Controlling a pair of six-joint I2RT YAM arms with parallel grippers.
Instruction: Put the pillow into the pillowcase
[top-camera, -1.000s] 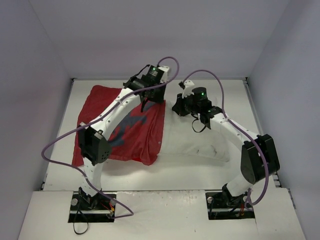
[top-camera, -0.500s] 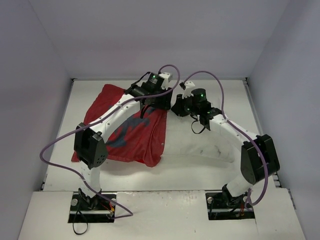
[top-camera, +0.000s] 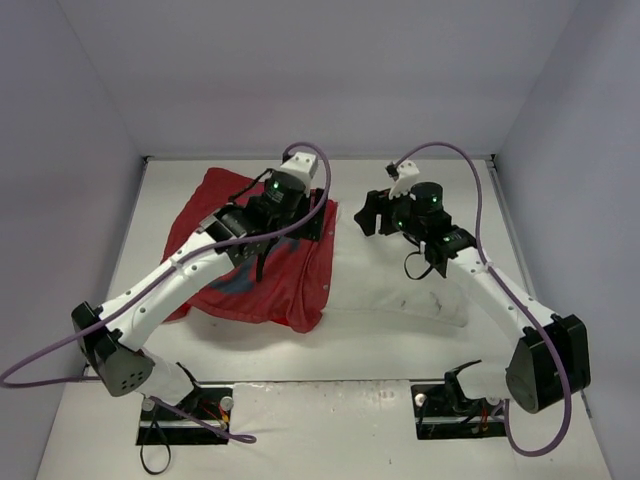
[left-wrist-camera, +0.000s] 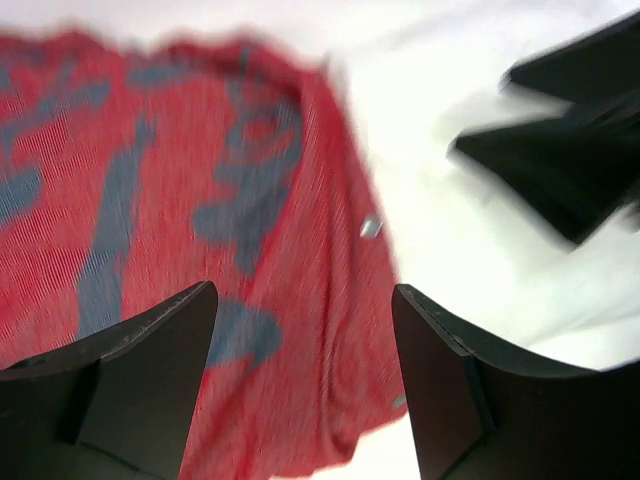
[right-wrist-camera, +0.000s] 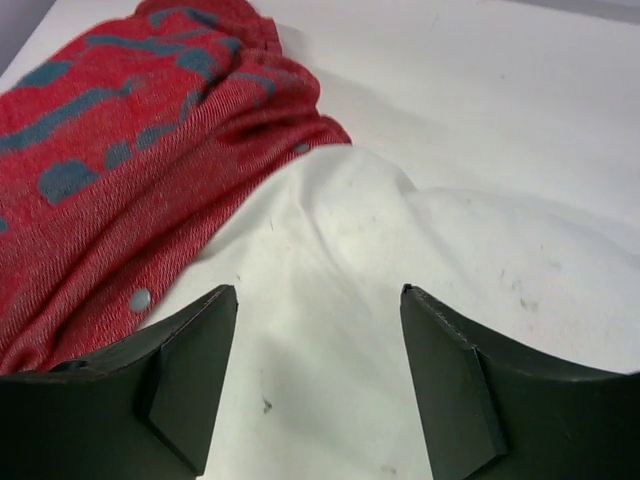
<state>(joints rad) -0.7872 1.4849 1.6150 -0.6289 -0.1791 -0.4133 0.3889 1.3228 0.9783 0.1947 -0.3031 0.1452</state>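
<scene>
The red pillowcase (top-camera: 285, 285) lies reverse side up with bluish patches, left of the table's middle. Out of its right edge sticks the white pillow (top-camera: 400, 285), part inside and part bare. My left gripper (top-camera: 285, 235) hovers open over the pillowcase's upper right corner, nothing between its fingers. The left wrist view is blurred; there the left gripper (left-wrist-camera: 302, 292) is above the pillowcase (left-wrist-camera: 200, 180) edge, the pillow (left-wrist-camera: 450, 230) to the right. My right gripper (top-camera: 366, 214) stands open above the pillow's far edge. In its own view the right gripper (right-wrist-camera: 318, 290) frames bare pillow (right-wrist-camera: 400, 270), the pillowcase (right-wrist-camera: 130, 170) to its left.
The white table (top-camera: 430, 175) is walled by grey panels on three sides. A small grey snap (right-wrist-camera: 140, 297) sits on the pillowcase's edge. The two grippers are close together, the right one showing as a dark blur (left-wrist-camera: 560, 160) in the left wrist view.
Both grippers have opened from shut and let go of the fabric. The left arm has dropped its elbow toward the near left; the right gripper has drawn back to the right.
</scene>
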